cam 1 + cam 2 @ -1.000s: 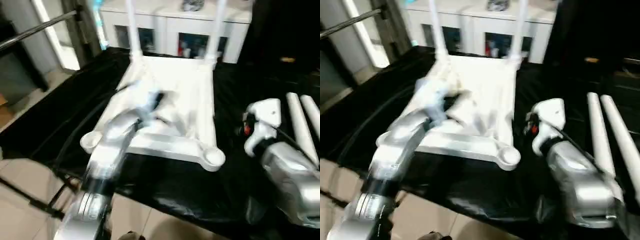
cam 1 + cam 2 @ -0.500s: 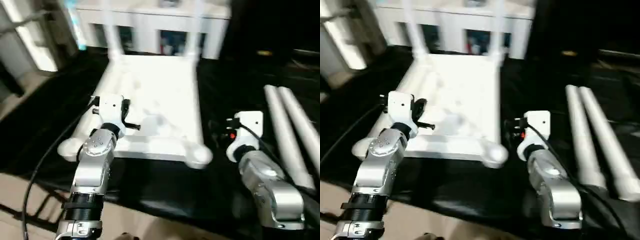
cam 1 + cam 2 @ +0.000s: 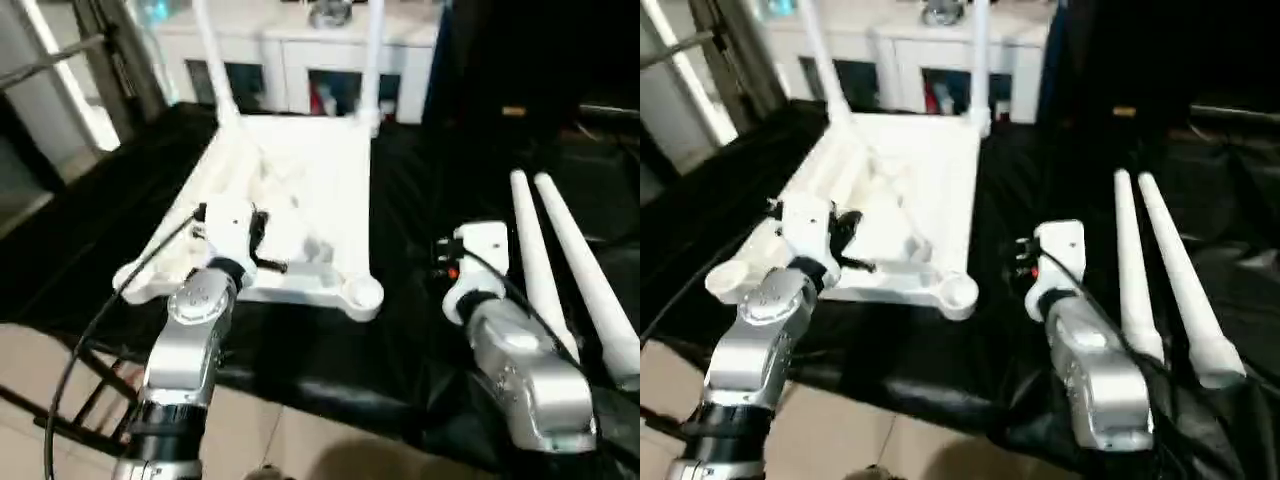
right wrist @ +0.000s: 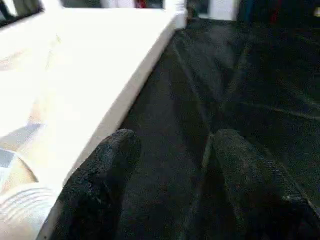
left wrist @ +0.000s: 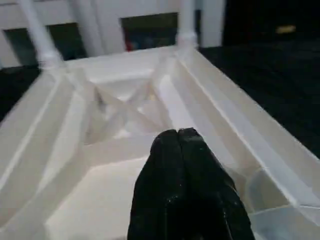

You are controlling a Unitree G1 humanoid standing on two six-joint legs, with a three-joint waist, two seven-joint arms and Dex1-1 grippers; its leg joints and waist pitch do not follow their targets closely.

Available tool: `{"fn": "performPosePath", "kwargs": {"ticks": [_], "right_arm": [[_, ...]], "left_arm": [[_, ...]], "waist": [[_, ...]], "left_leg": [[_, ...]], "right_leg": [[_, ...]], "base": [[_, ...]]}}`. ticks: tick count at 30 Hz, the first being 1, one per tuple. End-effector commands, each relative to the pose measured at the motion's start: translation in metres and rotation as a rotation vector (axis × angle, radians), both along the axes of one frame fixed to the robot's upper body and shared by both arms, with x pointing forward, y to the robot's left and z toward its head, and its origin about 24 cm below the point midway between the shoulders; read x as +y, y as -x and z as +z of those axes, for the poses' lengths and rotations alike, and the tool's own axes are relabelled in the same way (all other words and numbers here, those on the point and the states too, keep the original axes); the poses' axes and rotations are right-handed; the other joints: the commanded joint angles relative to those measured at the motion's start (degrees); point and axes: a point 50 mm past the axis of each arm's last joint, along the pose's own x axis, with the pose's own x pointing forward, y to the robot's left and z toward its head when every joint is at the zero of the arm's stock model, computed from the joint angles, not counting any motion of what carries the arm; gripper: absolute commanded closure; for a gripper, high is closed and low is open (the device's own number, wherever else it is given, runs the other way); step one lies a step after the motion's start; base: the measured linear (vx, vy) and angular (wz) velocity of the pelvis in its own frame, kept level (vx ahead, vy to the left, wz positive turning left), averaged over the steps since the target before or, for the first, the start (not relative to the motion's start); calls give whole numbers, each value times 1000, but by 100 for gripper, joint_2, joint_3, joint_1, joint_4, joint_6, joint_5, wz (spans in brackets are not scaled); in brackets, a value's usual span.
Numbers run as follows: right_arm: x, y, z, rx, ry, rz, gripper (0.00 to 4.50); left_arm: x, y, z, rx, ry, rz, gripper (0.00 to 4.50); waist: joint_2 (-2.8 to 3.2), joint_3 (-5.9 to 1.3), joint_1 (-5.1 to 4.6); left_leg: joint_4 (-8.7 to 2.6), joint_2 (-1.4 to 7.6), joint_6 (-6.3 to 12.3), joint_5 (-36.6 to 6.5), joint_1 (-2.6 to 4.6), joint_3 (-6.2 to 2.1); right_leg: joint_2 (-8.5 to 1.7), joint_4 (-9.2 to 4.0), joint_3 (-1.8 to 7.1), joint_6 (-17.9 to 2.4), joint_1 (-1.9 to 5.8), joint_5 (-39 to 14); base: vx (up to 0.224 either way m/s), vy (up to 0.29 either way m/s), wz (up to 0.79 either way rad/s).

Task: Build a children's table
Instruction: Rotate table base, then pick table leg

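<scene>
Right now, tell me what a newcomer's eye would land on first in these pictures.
The upturned white table top lies mid-cloth, ribbed underside up, with two legs already standing in its far corners. Two loose legs lie side by side on the black cloth to the right. The left gripper hovers over the top, jaws shut; the right gripper is over the cloth, jaws open.

head cams: fwd-down, far | 2 wrist cams: close | shared: table top (image 3: 300,190)
</scene>
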Motion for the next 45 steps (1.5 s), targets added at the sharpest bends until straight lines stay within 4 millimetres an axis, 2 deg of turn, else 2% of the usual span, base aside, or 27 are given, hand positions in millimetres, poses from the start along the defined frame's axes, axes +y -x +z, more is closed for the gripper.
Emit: {"fn": "performPosePath", "kwargs": {"ticks": [1, 2, 3, 4, 5, 6, 7, 8, 9, 10, 11, 12, 13, 15, 16, 17, 18, 21, 22, 26, 30, 38, 39, 41, 42, 43, 45], "right_arm": [[-12, -11, 5, 16, 41, -31, 128], [-12, -11, 5, 16, 41, -31, 128], [-29, -20, 11, 27, 96, -92, 123], [-29, -20, 11, 27, 96, -92, 123], [-34, -23, 12, 30, 108, -114, 94], [-44, -26, 15, 47, 125, -152, 86], [-44, -26, 15, 47, 125, -152, 86], [-62, -31, 23, 71, 149, -217, 81], [-70, -33, 26, 93, 154, -240, 81], [-70, -33, 26, 93, 154, -240, 63], [-74, -34, 27, 112, 161, -252, 52], [-75, -34, 27, 114, 162, -253, 46], [-81, -35, 30, 128, 162, -266, 43], [-94, -38, 34, 181, 153, -293, 27], [-99, -37, 33, 218, 155, -295, 9], [-101, -37, 33, 233, 157, -295, 9], [-104, -37, 31, 263, 165, -298, 3], [-106, -36, 31, 294, 174, -304, 0], [-110, -35, 32, 303, 185, -321, 0], [-118, -33, 33, 355, 217, -335, 0], [-123, -25, 24, 505, 120, -296, 0], [-129, -12, 9, 660, 83, -270, 0], [-128, -11, 6, 678, 75, -256, 30], [-127, -10, 3, 693, 70, -246, 37], [-127, -9, 1, 713, 67, -235, 45], [-127, -8, -1, 727, 64, -229, 45], [-127, -7, -3, 741, 62, -226, 77]], "left_arm": [[-9, 6, 4, 9, 13, -126, 429], [-9, 6, 4, 9, 13, -126, 417], [-11, 9, 3, 36, 30, -208, 408], [-11, 9, 3, 36, 30, -208, 408], [-11, 10, 2, 42, 27, -229, 402], [-11, 10, 2, 43, 16, -253, 390], [-11, 10, 2, 43, 16, -253, 390], [-11, 11, 3, 41, 2, -294, 369], [-11, 12, 4, 43, -2, -313, 369], [-11, 12, 4, 43, -2, -313, 364], [-10, 13, 4, 47, -5, -329, 357], [-10, 13, 4, 48, -5, -330, 346], [-11, 15, 4, 52, -12, -363, 334], [-12, 21, 4, 77, -36, -456, 325], [-13, 24, 4, 88, -51, -490, 312], [-13, 24, 4, 93, -57, -500, 312], [-13, 26, 4, 100, -67, -521, 297], [-13, 27, 6, 99, -77, -553, 279], [-13, 29, 9, 93, -79, -583, 275], [-13, 31, 14, 83, -117, -623, 228], [-13, 32, 14, 95, -135, -642, 208], [-18, 37, 20, 100, -157, -722, 208], [-19, 38, 21, 99, -160, -740, 200], [-19, 39, 22, 99, -160, -756, 200], [-20, 42, 24, 102, -177, -791, 200], [-20, 46, 24, 110, -199, -828, 200], [-19, 50, 25, 121, -225, -871, 200]], "waist": [[70, -290, 23], [-191, -369, -160], [-437, -355, 62], [-396, -358, 137], [-396, -358, 137], [-363, -445, 156], [-309, -480, 120], [-361, -493, 99], [-350, -549, 75], [-344, -556, 87], [-343, -541, 86], [-342, -535, 86], [-379, -537, 82], [-376, -498, 84], [-376, -481, 98], [-376, -481, 98], [-384, -438, 90], [-373, -424, 77], [-398, -429, 76], [-393, -419, 68], [-379, -409, 55], [-406, -432, 54], [-409, -430, 54], [-402, -426, 46], [-455, -422, 37], [-425, -426, 50], [-422, -416, 52]], "left_leg": [[-1144, 683, -155, -4272, 105, -270], [-823, 424, -168, -3945, 410, -334], [-301, 62, -145, -1290, -38, -229], [-270, 100, -10, -662, -51, -255], [-270, 100, -10, -662, -51, -255], [-367, 181, 86, 181, -88, -217], [-360, 196, 88, 311, -77, -197], [-350, 214, 114, 369, -51, -198], [-299, 175, 255, 656, -89, -206], [-251, 174, 448, 794, -103, -178], [-235, 180, 604, 760, -137, -165], [-233, 184, 657, 722, -138, -168], [-227, 196, 707, 703, -140, -158], [-248, 237, 774, 421, -134, -157], [-260, 245, 722, 262, -112, -156], [-260, 245, 722, 262, -112, -156], [-282, 255, 603, 1, -102, -129], [-324, 271, 386, -308, -81, -137], [-328, 267, 333, -325, -83, -134], [-338, 257, 236, -392, -82, -132], [-335, 243, 194, -496, -94, -124], [-320, 251, 230, -318, -105, -128], [-317, 247, 246, -305, -111, -123], [-320, 252, 235, -339, -101, -118], [-324, 253, 243, -335, -103, -110], [-322, 256, 243, -319, -106, -120], [-333, 266, 193, -365, -91, -117]], "right_leg": [[-391, 431, 501, -88, 20, -533], [-542, 100, 682, -158, -102, -464], [-1182, -472, 1034, -163, 203, -2535], [-1204, -506, 1068, -121, 153, -2704], [-1204, -506, 1068, -121, 153, -2704], [-906, -306, 915, -356, 130, -1546], [-734, -177, 849, -565, 80, -480], [-702, -130, 845, -658, 73, 14], [-680, -20, 813, -900, 110, 893], [-694, 10, 812, -1077, 87, 1404], [-717, 17, 808, -1228, 90, 1558], [-722, 13, 798, -1287, 93, 1507], [-730, 11, 795, -1328, 101, 1457], [-759, -20, 793, -1414, 91, 892], [-768, -43, 790, -1425, 95, 559], [-768, -43, 790, -1425, 95, 559], [-765, -98, 807, -1374, 76, 143], [-786, -137, 816, -1262, 82, -285], [-797, -143, 822, -1248, 91, -304], [-783, -164, 822, -1191, 85, -463], [-787, -187, 831, -1169, 84, -645], [-794, -152, 818, -1261, 96, -370], [-796, -155, 821, -1263, 95, -358], [-794, -165, 818, -1287, 85, -441], [-788, -172, 818, -1283, 87, -458], [-805, -157, 818, -1296, 87, -509], [-791, -163, 817, -1271, 70, -593]], "base": [[20, 99, -6], [0, 0, 0], [53, -3, -12], [53, -3, -12], [0, 0, 0], [0, 0, 0], [0, 0, 0], [0, 0, 0], [0, 0, 0], [0, 0, 0], [0, 0, 0], [0, 0, 0], [0, 0, 0], [0, 0, 0], [0, 0, 0], [0, 0, 0], [0, 0, 0], [0, 0, 0], [0, 0, 0], [0, 0, 0], [0, 0, 0], [0, 0, 0], [0, 0, 0], [0, 0, 0], [0, 0, 0], [0, 0, 0], [0, 0, 0]]}}
